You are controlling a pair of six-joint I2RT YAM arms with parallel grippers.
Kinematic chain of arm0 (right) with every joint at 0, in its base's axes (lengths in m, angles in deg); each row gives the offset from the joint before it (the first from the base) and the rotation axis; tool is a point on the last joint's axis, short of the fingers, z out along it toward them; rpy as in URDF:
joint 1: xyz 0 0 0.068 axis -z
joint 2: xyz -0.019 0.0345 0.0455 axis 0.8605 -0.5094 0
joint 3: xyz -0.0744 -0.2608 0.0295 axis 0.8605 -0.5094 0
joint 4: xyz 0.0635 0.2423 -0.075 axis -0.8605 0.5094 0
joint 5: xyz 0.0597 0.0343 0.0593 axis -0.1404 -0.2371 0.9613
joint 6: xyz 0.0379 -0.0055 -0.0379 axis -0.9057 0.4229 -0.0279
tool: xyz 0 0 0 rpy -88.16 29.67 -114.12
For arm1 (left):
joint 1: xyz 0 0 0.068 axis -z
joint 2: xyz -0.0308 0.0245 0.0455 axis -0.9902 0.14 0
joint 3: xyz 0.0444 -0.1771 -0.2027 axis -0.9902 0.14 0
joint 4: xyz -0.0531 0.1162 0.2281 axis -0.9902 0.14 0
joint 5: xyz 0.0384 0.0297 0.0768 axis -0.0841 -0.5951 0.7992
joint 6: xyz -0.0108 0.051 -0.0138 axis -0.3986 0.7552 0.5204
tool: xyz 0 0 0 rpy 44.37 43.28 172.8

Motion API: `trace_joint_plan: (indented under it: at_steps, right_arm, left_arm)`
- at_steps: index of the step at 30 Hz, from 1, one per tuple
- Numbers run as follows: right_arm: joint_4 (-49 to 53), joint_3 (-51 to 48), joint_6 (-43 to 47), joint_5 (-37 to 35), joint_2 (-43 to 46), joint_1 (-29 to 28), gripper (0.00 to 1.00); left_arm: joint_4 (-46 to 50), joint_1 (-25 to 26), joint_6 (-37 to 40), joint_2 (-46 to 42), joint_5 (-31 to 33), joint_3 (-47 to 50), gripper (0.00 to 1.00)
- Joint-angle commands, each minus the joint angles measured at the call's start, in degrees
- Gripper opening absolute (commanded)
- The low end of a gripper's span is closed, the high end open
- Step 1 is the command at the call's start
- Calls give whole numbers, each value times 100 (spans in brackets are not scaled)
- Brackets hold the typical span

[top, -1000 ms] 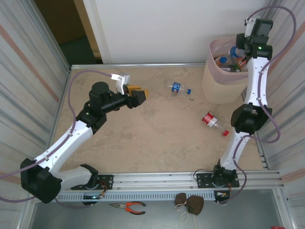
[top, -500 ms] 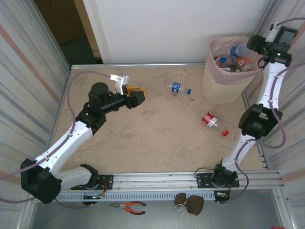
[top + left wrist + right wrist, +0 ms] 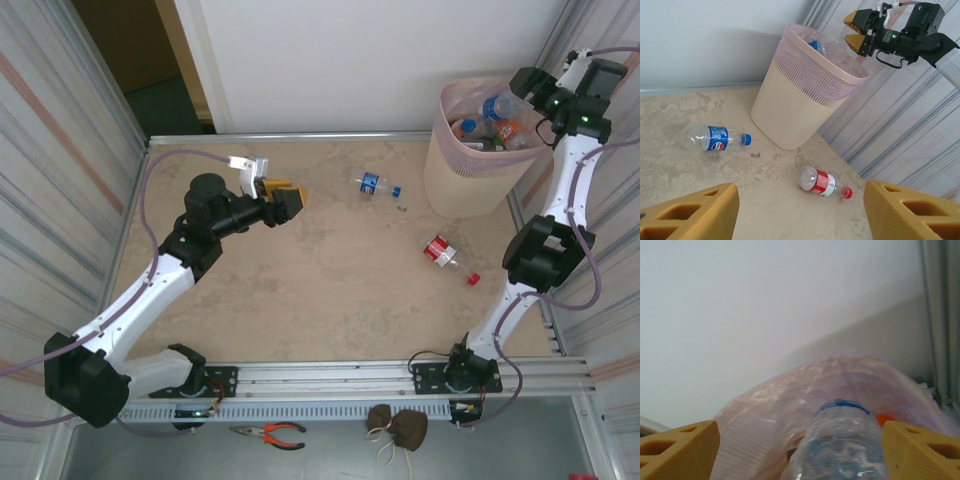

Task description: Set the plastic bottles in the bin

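While the right gripper (image 3: 858, 30) hangs spread wide over the bin (image 3: 790, 110), a clear bottle (image 3: 842, 450) sits between its fingers, seemingly untouched. The left gripper (image 3: 285, 203) is half open and empty; a blue-labelled bottle (image 3: 710, 138) and a red-labelled bottle (image 3: 819, 181) lie on the table (image 3: 300, 300).

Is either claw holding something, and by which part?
Nothing is held. Right gripper is open over a clear bottle lying in the bin; left gripper open and empty.

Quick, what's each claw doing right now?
Left gripper: open, empty.
Right gripper: open; a clear bottle sits just ahead of its fingers, at the top of the bin.
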Motion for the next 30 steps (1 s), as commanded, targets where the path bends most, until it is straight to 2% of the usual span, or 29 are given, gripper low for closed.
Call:
trace_joint_plan:
  at_steps: [1, 11, 18, 23, 28, 30]
  right_arm:
    - [177, -128, -71, 288, 275, -150, 83]
    - [-160, -449, -405, 1729, 607, -428, 82]
    - [-164, -359, -280, 1310, 591, -437, 77]
    - [204, 25, -115, 598, 314, -467, 73]
    - [500, 516, -102, 1165, -307, -574, 70]
    - [1020, 800, 13, 951, -615, -621, 65]
  left_arm:
    - [-152, -52, -72, -114, -102, 79, 67]
    - [-194, -54, -175, -171, -99, 112, 67]
    - [-253, -53, -222, -128, -121, 122, 67]
    - [-230, -52, -221, -165, -108, 122, 67]
    - [-201, -55, -195, -171, -65, 126, 67]
    - [-196, -55, -202, -167, -79, 118, 67]
